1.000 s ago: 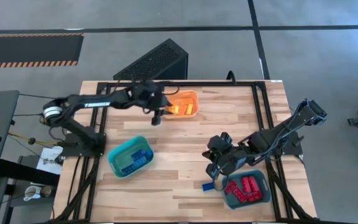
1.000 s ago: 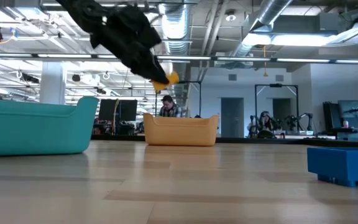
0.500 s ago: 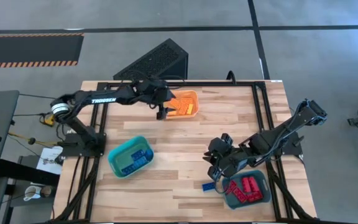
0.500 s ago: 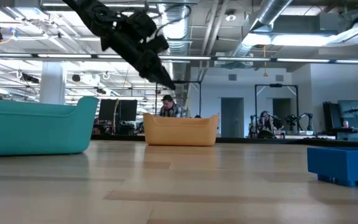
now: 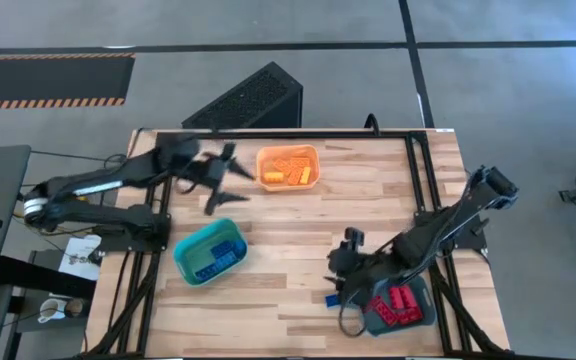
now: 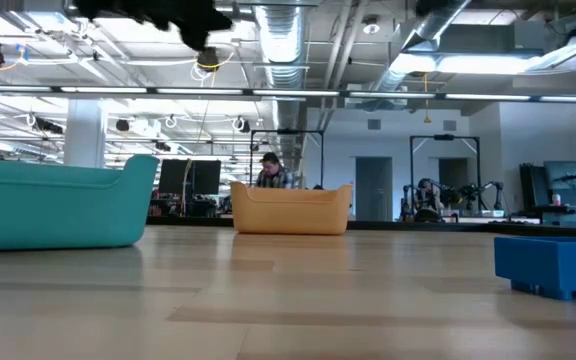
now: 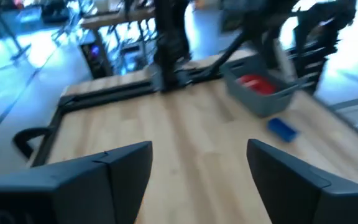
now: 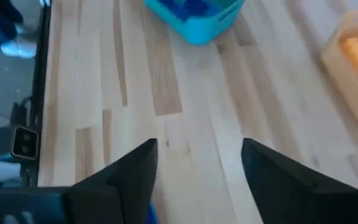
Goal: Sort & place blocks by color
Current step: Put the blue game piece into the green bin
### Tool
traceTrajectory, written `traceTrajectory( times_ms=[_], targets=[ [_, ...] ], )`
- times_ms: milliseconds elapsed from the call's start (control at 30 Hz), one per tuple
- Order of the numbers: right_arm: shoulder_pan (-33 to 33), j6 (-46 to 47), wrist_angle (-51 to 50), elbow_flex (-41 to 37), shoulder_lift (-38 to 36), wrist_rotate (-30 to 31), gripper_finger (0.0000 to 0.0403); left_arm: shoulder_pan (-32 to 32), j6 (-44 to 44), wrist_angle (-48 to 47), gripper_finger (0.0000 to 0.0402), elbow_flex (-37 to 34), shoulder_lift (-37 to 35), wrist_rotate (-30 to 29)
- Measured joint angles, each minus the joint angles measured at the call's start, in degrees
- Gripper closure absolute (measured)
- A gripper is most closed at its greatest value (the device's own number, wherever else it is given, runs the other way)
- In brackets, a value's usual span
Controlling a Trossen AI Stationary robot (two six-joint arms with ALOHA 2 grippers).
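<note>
Lying loose on the wooden desk [image 5: 298,230]: one small blue studded plastic brick [image 5: 334,299], just beside the grey bin [image 5: 415,292] of red bricks [image 5: 398,302]. Right claw [image 5: 340,297] over it — fingers parted, empty. Left claw [image 5: 230,175] near the orange bin [image 5: 315,152] — parted, empty.

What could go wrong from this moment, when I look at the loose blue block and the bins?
1. The loose blue block lies on the table right beside the grey bin of red blocks. The right claw, open above it, may nudge it against that bin.
2. The teal bin for blue blocks stands far across the table, so a weak grip might drop the block on the way.
</note>
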Motion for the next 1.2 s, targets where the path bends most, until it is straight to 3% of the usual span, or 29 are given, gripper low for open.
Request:
traceTrajectory(
  times_ms=[100,267,467,733,1033,1200],
  targets=[
    [-0.1,-0.1,-0.2,-0.2,3.5,-2.8,0.0132,-4.1,-3.8,2.2,0.0162,-6.2,-8.4,-0.4],
    [-0.8,-0.2,0.5,-0.1,9.3,-10.6,0.0122,-14.2,-11.5,11.8,0.0168,-17.6,-20.9,-7.9],
    [-1.7,-0.2,0.4,-0.1,15.5,-19.0,0.0113,-25.0,-16.0,22.6,0.0167,-28.0,-27.9,-18.1],
    [-2.0,-1.5,1.0,-0.1,21.9,-24.7,0.009,-32.7,-16.1,25.0,0.0132,-30.4,-25.7,-30.4],
    [-1.6,-3.0,2.3,-0.1,27.1,-27.8,0.0074,-36.2,-17.7,27.4,0.0115,-30.3,-21.6,-31.6],
    [-2.0,-3.1,1.9,0.2,28.6,-27.6,0.0097,-38.0,-19.6,27.3,0.0115,-30.3,-19.9,-31.6]
  ],
)
